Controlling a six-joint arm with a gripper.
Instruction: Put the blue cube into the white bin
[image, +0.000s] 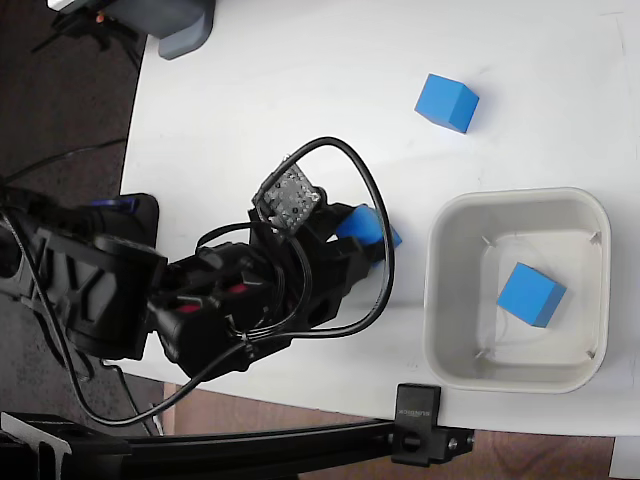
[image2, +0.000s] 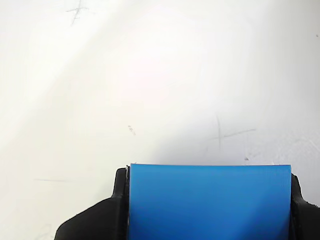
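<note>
My gripper (image: 368, 238) is shut on a blue cube (image: 362, 223), which pokes out past the black arm near the middle of the white table in the fixed view. In the wrist view that blue cube (image2: 210, 200) fills the bottom, squeezed between the two black fingers (image2: 117, 200), with bare table behind it. The white bin (image: 440, 290) stands to the right of the gripper, a short gap away, and holds another blue cube (image: 531, 294). A third blue cube (image: 447, 102) lies on the table at the upper right.
A grey device (image: 180, 25) sits at the table's top left edge. A black clamp bracket (image: 425, 430) is fixed to the front edge below the bin. Black cables (image: 370, 200) loop around the arm.
</note>
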